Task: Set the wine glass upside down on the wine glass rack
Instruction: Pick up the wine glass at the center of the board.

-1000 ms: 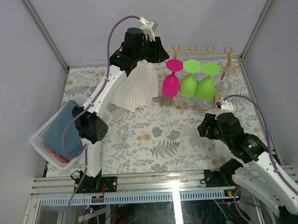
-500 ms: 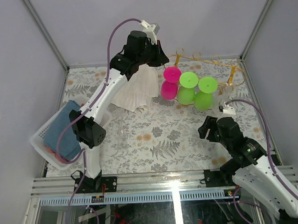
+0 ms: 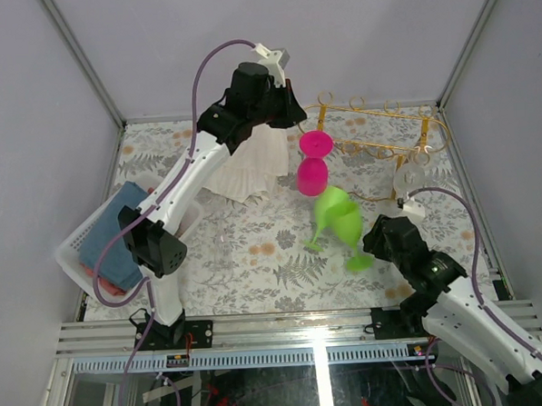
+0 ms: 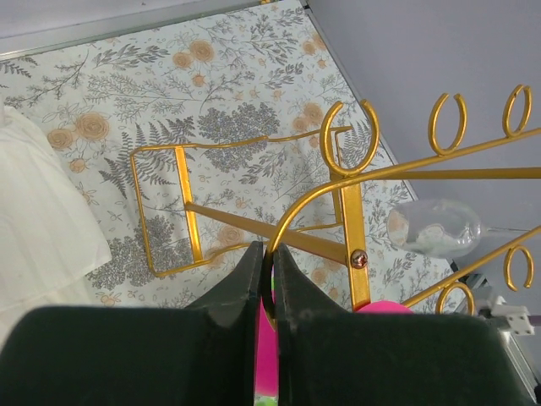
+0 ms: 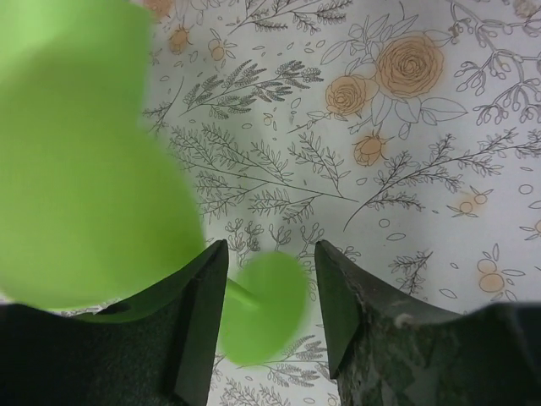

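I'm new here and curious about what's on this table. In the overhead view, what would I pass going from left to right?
white basket → white cloth → green glasses tipped on the table → clear glass

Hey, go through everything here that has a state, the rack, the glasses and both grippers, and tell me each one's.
wine glass rack: appears tilted, gripped at a rail.
left gripper: shut on the wine glass rack.
right gripper: open, a green foot beyond its fingertips.
pink glass: upside down at the rack's left end.
green glasses: off the rack, tipped over.
clear glass: at the rack's right end; hanging unclear.
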### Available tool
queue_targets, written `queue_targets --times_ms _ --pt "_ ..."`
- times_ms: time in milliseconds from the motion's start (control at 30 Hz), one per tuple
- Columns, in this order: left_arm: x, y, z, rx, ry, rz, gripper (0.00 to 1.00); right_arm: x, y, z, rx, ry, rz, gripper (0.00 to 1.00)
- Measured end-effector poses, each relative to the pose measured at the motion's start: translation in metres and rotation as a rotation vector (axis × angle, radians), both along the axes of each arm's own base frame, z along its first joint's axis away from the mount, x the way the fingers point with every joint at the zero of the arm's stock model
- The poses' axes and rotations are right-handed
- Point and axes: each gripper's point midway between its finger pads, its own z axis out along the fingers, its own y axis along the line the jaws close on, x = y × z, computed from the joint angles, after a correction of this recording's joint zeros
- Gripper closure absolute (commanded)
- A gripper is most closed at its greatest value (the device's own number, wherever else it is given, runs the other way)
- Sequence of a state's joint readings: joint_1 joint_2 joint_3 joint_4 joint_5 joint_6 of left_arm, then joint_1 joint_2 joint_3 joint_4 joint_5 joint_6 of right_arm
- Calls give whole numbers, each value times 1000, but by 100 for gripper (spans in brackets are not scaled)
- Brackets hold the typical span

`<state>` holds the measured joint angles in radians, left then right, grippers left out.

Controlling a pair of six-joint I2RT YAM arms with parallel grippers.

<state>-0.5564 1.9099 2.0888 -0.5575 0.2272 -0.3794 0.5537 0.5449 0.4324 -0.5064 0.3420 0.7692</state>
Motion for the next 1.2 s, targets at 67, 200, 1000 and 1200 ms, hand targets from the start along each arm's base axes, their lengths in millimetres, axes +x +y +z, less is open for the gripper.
queue_targets --times_ms 67,200,1000,1200 --pt "0 1 0 0 2 6 100 4 3 -8 -1 22 -3 50" --pt "0 1 -1 -1 4 9 100 11 10 -11 16 24 -6 52" --pt "0 1 1 2 7 9 94 16 9 15 94 -111 -33 52" --pt "7 -3 3 0 7 10 91 16 8 20 96 -132 -26 52"
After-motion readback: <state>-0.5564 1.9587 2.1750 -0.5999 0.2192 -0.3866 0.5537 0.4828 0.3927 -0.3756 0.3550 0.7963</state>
